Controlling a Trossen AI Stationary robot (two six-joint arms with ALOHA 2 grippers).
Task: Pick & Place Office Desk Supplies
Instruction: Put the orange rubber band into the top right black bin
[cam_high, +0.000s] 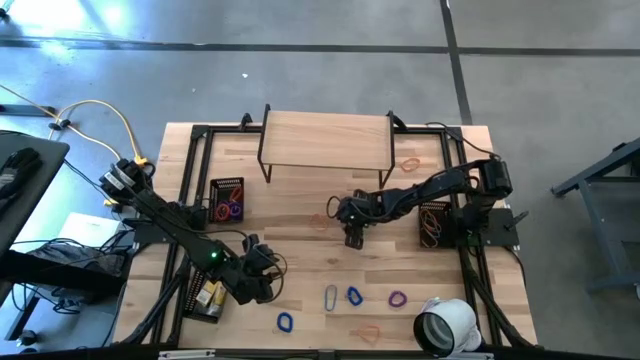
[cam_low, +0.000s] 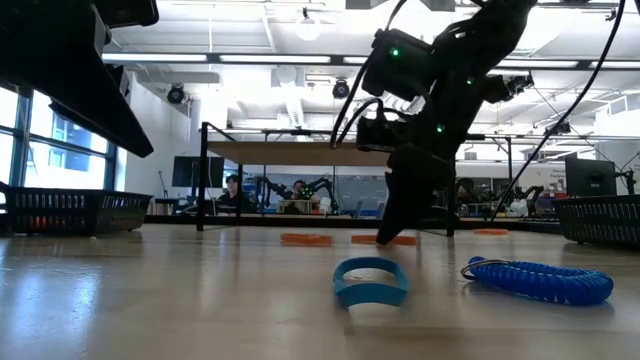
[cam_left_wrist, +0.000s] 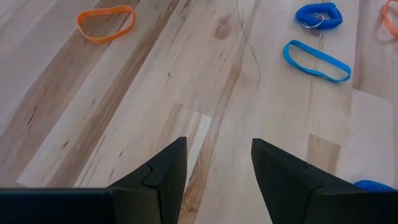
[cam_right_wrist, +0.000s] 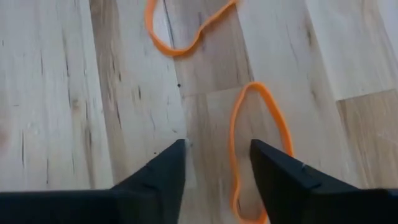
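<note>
While left claw (cam_high: 262, 262) waits parted, right claw (cam_right_wrist: 214, 171) (parted) straddles orange band (cam_right_wrist: 258, 149); bare wood around.

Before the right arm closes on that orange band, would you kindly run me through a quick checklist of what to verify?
1. Right gripper is down at the table over the orange band: ok.
2. Band lies between the fingers: partly; one side of the loop runs into the gap, the other passes beneath a finger. Not ok.
3. Band gripped: not yet; a gap shows between the fingers.
4. Second orange band lies apart from the target: ok.
5. Left gripper waits near the table's left front, fingers apart and empty, away from the right arm: ok.
6. Right-hand basket sits close beside the right arm: ok.
</note>
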